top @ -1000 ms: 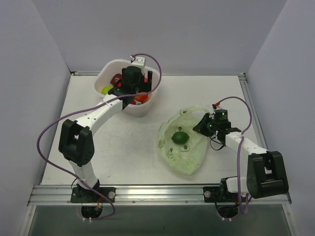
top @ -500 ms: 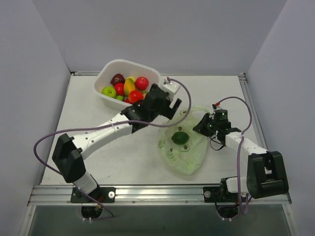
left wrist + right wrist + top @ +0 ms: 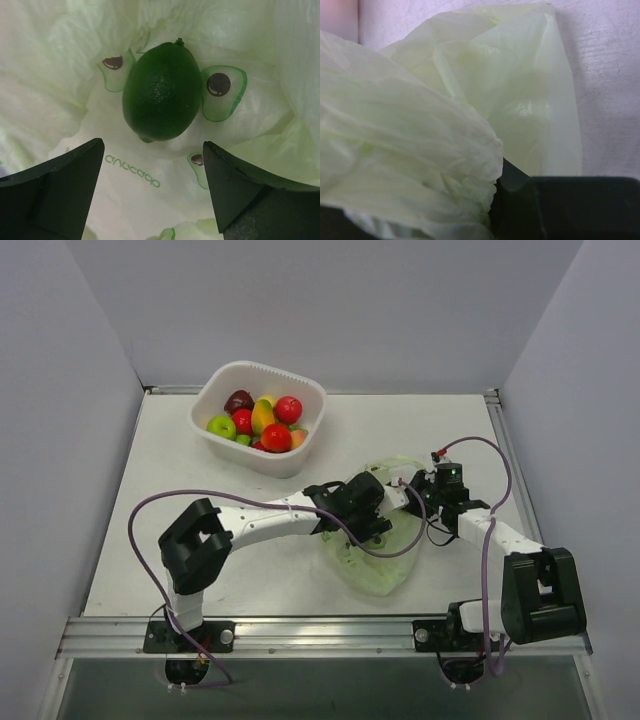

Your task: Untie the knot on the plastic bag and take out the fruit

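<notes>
The pale green plastic bag (image 3: 380, 568) lies open on the table, right of centre. No knot shows on it. One dark green, lime-shaped fruit (image 3: 161, 92) lies inside it on the printed film (image 3: 60, 65). My left gripper (image 3: 368, 518) hangs over the bag's mouth and hides the fruit in the top view. In the left wrist view it (image 3: 152, 156) is open, with the fruit just beyond its fingertips (image 3: 80, 170). My right gripper (image 3: 420, 494) is shut on the bag's right edge. In the right wrist view bunched film (image 3: 420, 125) covers most of its fingers (image 3: 520, 200).
A white basket (image 3: 305, 452) stands at the back left of the table. It holds red apples, a green apple, a yellow-orange piece and a dark one (image 3: 238, 400). Grey walls close in on three sides. A metal rail runs along the near edge.
My left arm has swung from the basket across to the bag and lowered its open gripper over the green fruit. The right gripper has kept its hold on the bag's edge.
</notes>
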`<action>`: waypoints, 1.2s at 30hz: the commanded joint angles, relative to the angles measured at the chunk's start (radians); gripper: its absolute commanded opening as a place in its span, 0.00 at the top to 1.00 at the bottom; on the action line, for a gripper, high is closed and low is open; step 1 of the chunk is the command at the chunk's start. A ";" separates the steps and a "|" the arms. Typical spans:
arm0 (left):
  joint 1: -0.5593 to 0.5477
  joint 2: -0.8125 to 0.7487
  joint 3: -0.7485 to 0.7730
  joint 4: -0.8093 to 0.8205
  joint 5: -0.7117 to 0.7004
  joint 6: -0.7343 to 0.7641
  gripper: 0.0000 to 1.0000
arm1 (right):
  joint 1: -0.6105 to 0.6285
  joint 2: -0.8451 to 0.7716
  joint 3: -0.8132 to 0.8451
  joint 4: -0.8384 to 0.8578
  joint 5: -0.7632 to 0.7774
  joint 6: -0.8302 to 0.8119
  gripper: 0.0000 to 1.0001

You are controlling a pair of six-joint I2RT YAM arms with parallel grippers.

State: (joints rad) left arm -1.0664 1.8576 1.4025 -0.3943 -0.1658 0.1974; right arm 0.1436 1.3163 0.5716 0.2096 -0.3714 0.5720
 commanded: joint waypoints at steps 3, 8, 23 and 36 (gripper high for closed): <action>-0.012 0.101 0.095 -0.020 0.038 0.077 0.09 | -0.001 -0.023 0.007 0.007 -0.003 -0.015 0.87; -0.013 0.163 0.131 0.000 0.046 0.086 0.10 | -0.001 -0.023 0.007 0.008 -0.001 -0.018 0.87; -0.023 -0.032 0.053 0.034 0.146 -0.045 0.72 | -0.001 -0.023 0.008 0.002 0.002 -0.018 0.87; 0.193 -0.300 0.064 0.018 -0.314 -0.280 0.72 | -0.001 -0.031 0.007 0.001 -0.001 -0.020 0.87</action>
State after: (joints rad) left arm -0.9775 1.6077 1.4387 -0.3969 -0.2710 0.0387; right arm 0.1436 1.3163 0.5716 0.2096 -0.3717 0.5678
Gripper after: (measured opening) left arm 0.677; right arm 0.132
